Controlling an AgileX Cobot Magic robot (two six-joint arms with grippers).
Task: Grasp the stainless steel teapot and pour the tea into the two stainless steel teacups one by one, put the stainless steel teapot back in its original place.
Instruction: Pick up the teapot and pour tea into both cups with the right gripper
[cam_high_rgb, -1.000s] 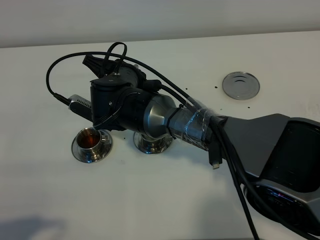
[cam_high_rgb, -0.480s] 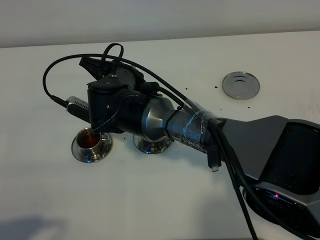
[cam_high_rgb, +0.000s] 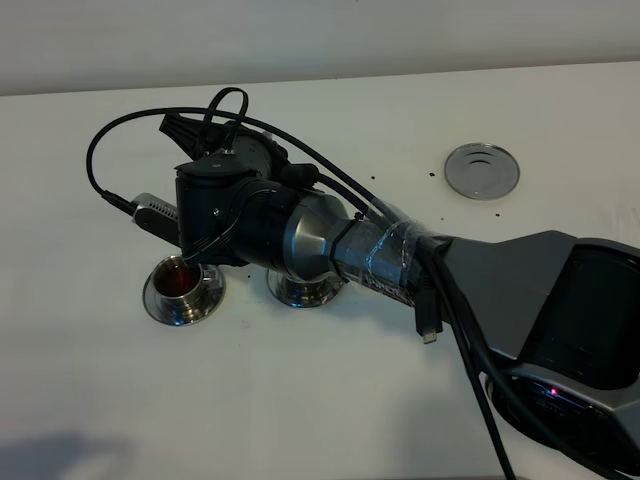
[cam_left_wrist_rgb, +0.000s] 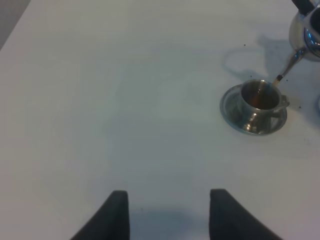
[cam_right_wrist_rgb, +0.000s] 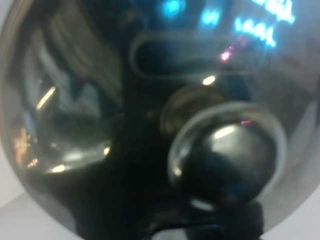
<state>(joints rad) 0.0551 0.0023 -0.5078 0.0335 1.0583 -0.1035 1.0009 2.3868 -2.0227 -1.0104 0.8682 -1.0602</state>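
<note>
My right gripper (cam_high_rgb: 205, 150) reaches across to the left and covers the stainless steel teapot from above. In the left wrist view the teapot (cam_left_wrist_rgb: 306, 31) hangs tilted, its thin spout (cam_left_wrist_rgb: 288, 67) over the rim of a teacup (cam_left_wrist_rgb: 260, 98). That teacup (cam_high_rgb: 183, 280) holds brown tea and stands on its saucer (cam_high_rgb: 160, 305). Of the second teacup only the saucer edge (cam_high_rgb: 300, 295) shows under the arm. The teapot's lid and knob (cam_right_wrist_rgb: 225, 155) fill the right wrist view. The steel coaster disc (cam_high_rgb: 482, 170) lies bare at the back right. My left gripper (cam_left_wrist_rgb: 170, 215) is open and holds nothing.
Black cables (cam_high_rgb: 120, 130) loop from the right arm's wrist above the table (cam_high_rgb: 90, 400). The arm's grey body (cam_high_rgb: 540, 290) fills the front right. Small dark specks (cam_high_rgb: 432, 172) dot the surface near the disc.
The right wrist has stayed almost still, with the spout at the left teacup's rim. The left gripper has not visibly moved.
</note>
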